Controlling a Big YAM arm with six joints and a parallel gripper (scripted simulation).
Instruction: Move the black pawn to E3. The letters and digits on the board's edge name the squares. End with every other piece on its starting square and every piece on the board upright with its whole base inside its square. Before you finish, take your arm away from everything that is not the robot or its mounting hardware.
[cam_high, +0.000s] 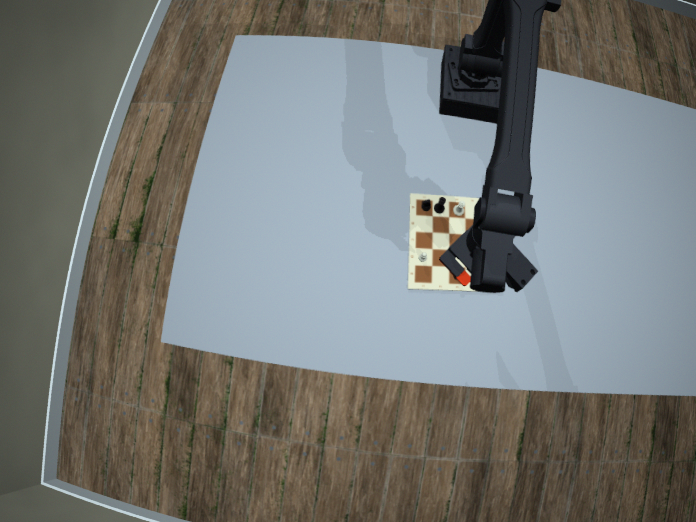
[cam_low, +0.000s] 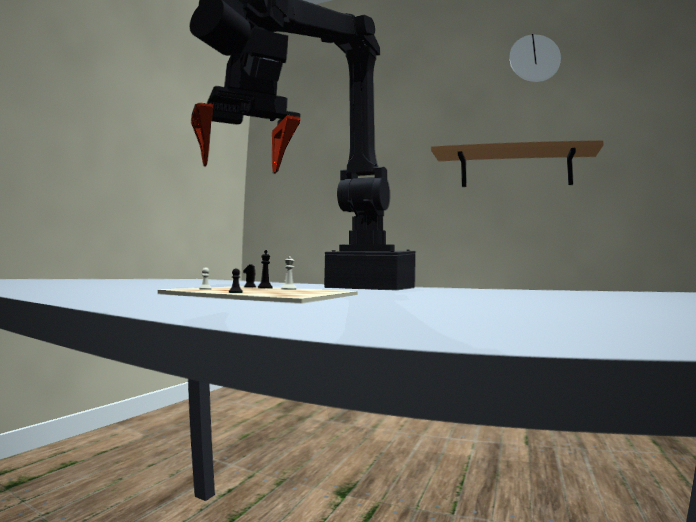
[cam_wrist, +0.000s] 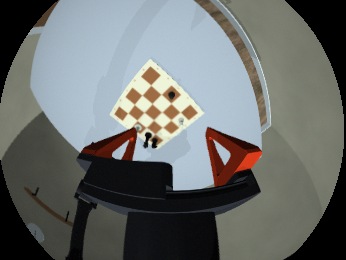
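- Exterior view showed the black pawn (cam_low: 235, 280) standing upright on the chessboard (cam_low: 314, 294), on the side of the board nearest that camera; its square's letter and digit were too small to read.
- Behind it stood a black knight (cam_low: 249, 275), a tall black piece (cam_low: 264, 269) and a tall white piece (cam_low: 288, 272), with a white pawn (cam_low: 205, 278) apart at the board's left end.
- From the top view, the black pieces lined the board edge facing the arm's base (cam_high: 469, 84), toward the worktop's far edge, and the arm hid the black pawn.
- High above the board hung the gripper (cam_low: 240, 136), its red fingers (cam_low: 201, 132) spread wide with nothing between them.
- Around the board lay the pale grey table (cam_low: 505, 331), which also carried the base.
- On the wall behind were a wooden shelf (cam_low: 517, 149) and a round clock (cam_low: 534, 57).
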